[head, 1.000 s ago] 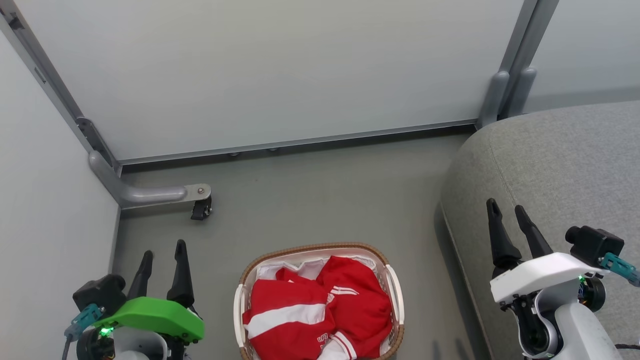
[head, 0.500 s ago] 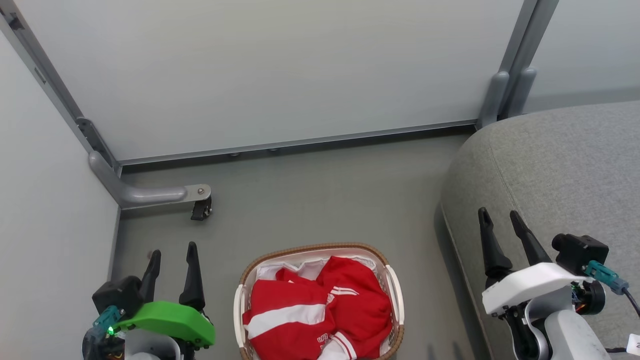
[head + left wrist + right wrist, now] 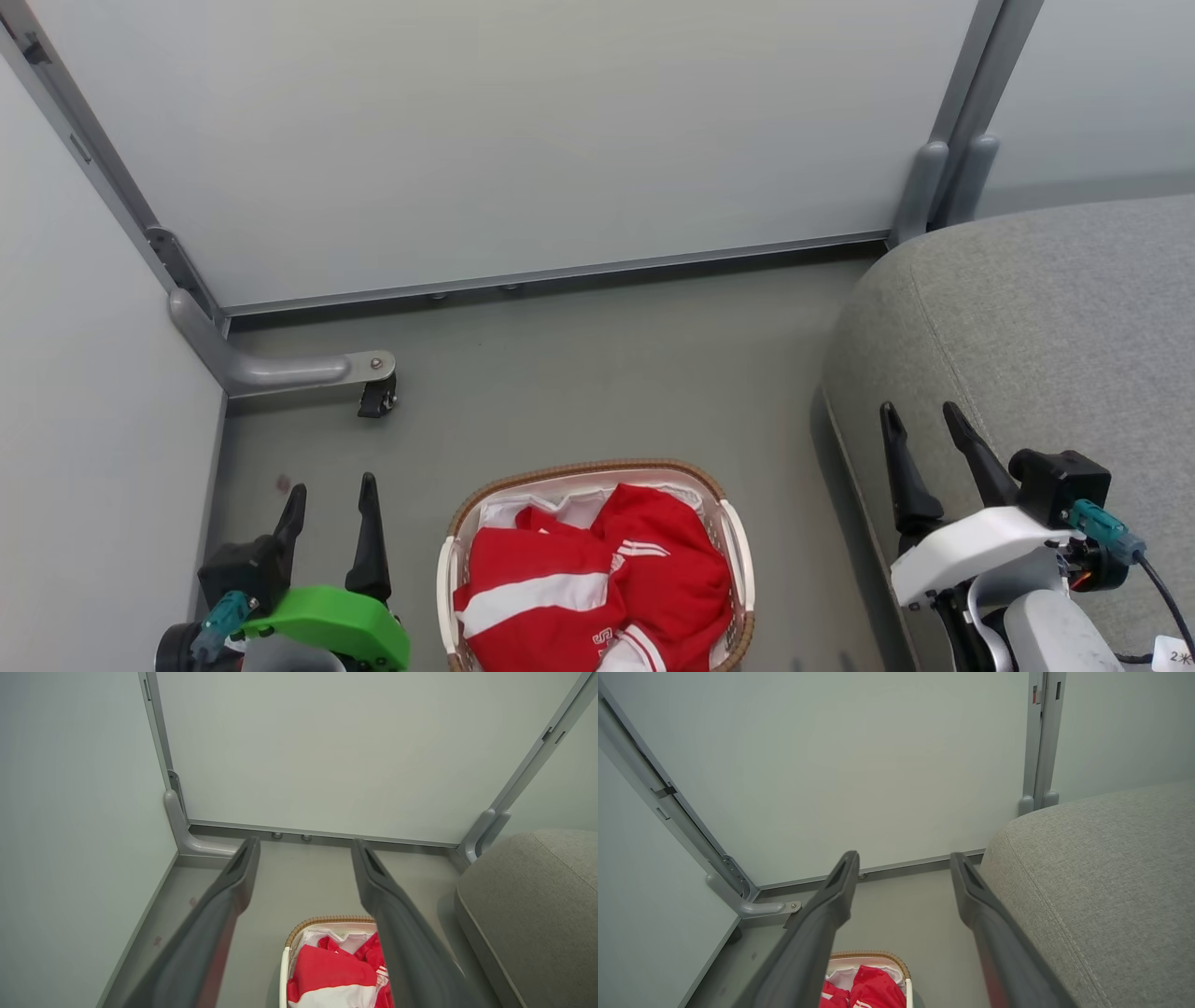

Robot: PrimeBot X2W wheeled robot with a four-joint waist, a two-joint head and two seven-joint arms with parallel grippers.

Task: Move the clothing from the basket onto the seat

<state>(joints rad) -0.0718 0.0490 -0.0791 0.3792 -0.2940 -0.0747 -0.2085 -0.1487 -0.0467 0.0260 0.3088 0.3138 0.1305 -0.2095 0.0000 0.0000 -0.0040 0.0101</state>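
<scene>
Red sports clothing heaped in the laundry basket, nothing lifted yet.

The basket sits on the floor between the two hands. The left hand, fingers apart and empty, stands just beside the basket's left side and looks the nearer. The right hand, likewise spread and empty, hangs over the edge of the grey sofa seat, farther off to the right.

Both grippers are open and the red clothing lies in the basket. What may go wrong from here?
1. The clothing lies crumpled over a white liner sheet in the basket; a pinch may lift the sheet too, or only part of the pile.
2. The seat has a rounded edge; clothing dropped near it may slide to the floor.
</scene>
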